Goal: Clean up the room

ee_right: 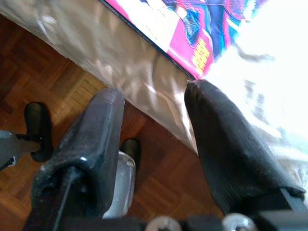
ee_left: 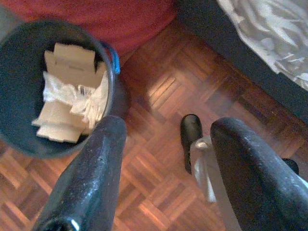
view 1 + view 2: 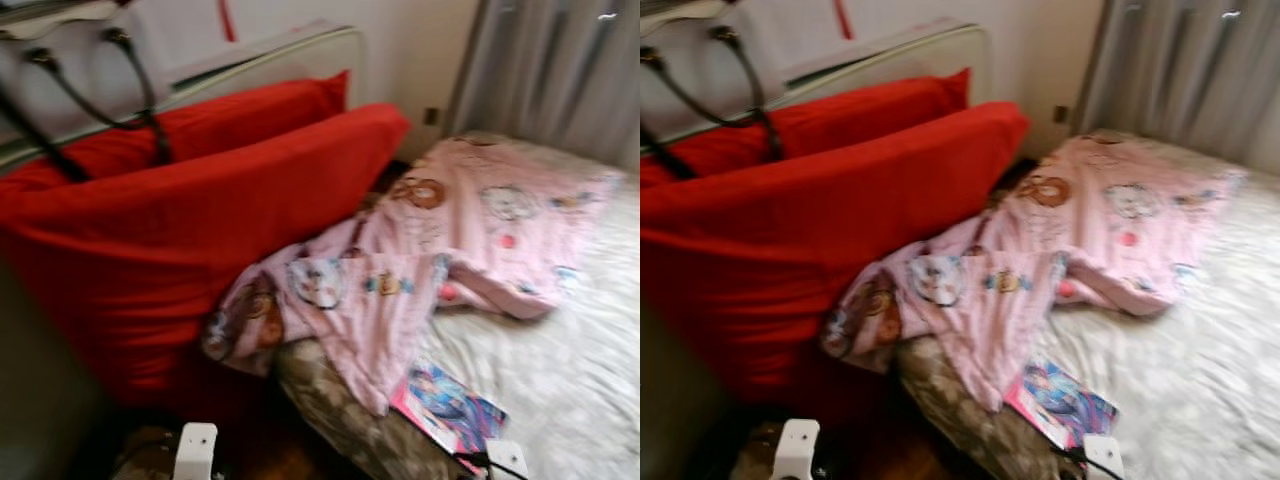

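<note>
Right gripper [image 1: 154, 125], fingers parted and empty, is hanging just off the bed's [image 3: 560, 380] near edge, beside the magazine [image 3: 447, 407].

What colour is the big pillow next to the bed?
Bright red. The big pillow shows best in the left eye view, leaning beside the bed.

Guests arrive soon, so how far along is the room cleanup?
Done: cardboard and paper scraps sit in the bin. In hand: nothing; the right gripper, open, hangs beside the magazine at the bed's edge. Left: the magazine and the crumpled pink blanket.
</note>
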Robot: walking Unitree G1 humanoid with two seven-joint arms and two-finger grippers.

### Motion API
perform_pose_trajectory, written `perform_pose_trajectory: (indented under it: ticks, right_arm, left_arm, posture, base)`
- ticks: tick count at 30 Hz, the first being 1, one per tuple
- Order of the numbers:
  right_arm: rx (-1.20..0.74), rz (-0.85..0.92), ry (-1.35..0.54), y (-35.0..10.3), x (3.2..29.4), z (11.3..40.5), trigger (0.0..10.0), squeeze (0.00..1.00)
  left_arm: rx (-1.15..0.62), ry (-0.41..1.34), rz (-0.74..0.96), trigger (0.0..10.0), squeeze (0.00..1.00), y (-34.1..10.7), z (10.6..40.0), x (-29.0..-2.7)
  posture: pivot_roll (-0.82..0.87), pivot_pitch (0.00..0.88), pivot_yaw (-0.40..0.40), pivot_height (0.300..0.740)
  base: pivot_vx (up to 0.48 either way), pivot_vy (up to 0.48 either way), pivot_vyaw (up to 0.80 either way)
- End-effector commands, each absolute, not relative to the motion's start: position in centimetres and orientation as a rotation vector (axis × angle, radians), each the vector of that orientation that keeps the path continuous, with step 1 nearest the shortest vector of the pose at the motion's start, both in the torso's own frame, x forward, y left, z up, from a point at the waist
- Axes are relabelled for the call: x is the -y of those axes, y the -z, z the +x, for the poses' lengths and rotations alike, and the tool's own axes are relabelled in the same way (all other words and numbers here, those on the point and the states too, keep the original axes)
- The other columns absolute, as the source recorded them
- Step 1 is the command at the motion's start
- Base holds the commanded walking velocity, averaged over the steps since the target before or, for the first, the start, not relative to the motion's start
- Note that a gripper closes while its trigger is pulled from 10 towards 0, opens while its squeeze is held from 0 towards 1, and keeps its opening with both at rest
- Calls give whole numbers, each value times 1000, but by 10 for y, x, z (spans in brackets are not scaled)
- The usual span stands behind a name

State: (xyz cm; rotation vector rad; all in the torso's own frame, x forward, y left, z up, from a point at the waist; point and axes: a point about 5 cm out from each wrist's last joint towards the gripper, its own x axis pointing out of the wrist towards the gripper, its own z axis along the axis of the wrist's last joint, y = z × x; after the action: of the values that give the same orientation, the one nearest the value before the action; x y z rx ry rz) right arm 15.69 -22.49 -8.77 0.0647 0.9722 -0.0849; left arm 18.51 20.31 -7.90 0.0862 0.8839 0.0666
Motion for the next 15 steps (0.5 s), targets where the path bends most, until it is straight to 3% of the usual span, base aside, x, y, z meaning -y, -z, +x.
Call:
perform_pose_trajectory:
  ticks: [1, 15]
  right_arm:
    - [-967, 73, 87, 87, 223, 158, 10000, 0]
    - [-963, 85, 95, 87, 223, 159, 10000, 0]
  left_arm:
    - [-882, -62, 100, 10000, 0, 78, 187, -205]
    - [-879, -55, 81, 10000, 0, 78, 187, -203]
  posture:
    - [-57, 0, -26, 740]
    - [-59, 0, -23, 740]
  base:
    - [0, 0, 0]
    - [0, 0, 0]
